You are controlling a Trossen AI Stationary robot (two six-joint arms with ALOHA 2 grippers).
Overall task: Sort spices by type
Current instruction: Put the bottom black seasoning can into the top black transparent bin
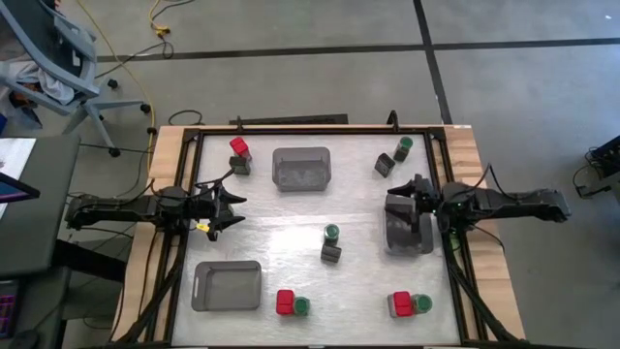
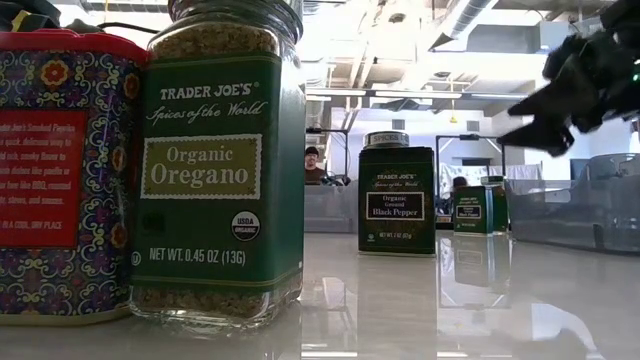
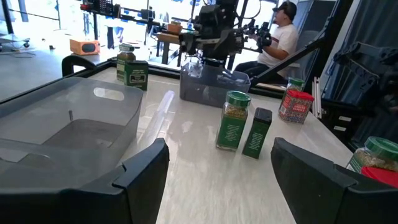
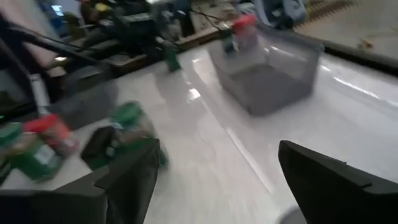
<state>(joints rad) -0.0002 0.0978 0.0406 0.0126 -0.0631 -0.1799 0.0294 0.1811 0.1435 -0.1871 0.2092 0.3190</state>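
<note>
Two arms over a bench of spice pairs

The right gripper [image 1: 418, 186] hung over a grey tray [image 1: 408, 229] with its fingers wide open and empty. The left gripper [image 1: 235, 209] sat over the bench [image 1: 358, 281], fingers apart, holding nothing. An oregano jar [image 1: 331, 234] touched a black pepper tin [image 1: 330, 254] mid-bench; other pairs stood near the edges.

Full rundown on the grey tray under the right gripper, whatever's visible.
The grey tray is a translucent, plastic-looking rectangular bin with rounded corners and raised walls, sitting upright on the table at its right side. The right gripper hangs over its far end with fingers open, holding nothing. From above the arm hides part of the inside; the left wrist view shows no spice visible in it. No spice touches it; the nearest, a green-lidded jar and black tin, stand apart toward the table's top edge in the high view.
</note>
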